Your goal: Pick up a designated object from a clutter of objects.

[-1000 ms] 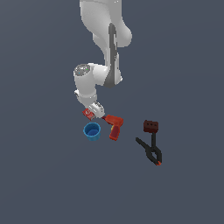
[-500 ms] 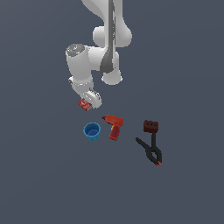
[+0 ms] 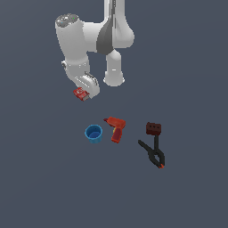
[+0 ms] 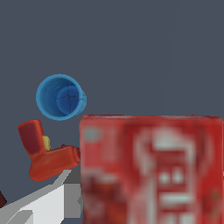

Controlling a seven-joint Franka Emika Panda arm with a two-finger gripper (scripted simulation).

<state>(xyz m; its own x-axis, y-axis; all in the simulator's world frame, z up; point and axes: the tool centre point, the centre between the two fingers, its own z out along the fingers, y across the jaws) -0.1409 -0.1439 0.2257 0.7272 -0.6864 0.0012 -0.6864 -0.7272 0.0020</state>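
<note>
Red and flat, the small box (image 3: 80,93) with white label marks sits clamped in the gripper (image 3: 84,94), lifted clear of the floor and well apart from the other things; in the wrist view the box (image 4: 151,168) fills much of the picture, its printed face blurred, with a pale grey finger (image 4: 39,204) showing beside it. The white arm (image 3: 75,49) is smooth and rounded, bent over above the plain grey floor (image 3: 44,187). Below it lies the clutter: a round blue cup (image 3: 94,133), open side up, just beside a red power drill (image 3: 116,128) lying on its side; toward the exterior view's right, a dark brown block (image 3: 153,129) with holes stands touching or nearly touching the handle end of a black clamp (image 3: 153,153) with orange tips. From the wrist, the cup (image 4: 60,96) shows its hollow inside and the drill (image 4: 46,155) its chunky rounded body with a small yellow part. Compared with half a second ago, the gripper and box have risen higher and sit farther from the cup and drill, while the four things on the floor have stayed put.
</note>
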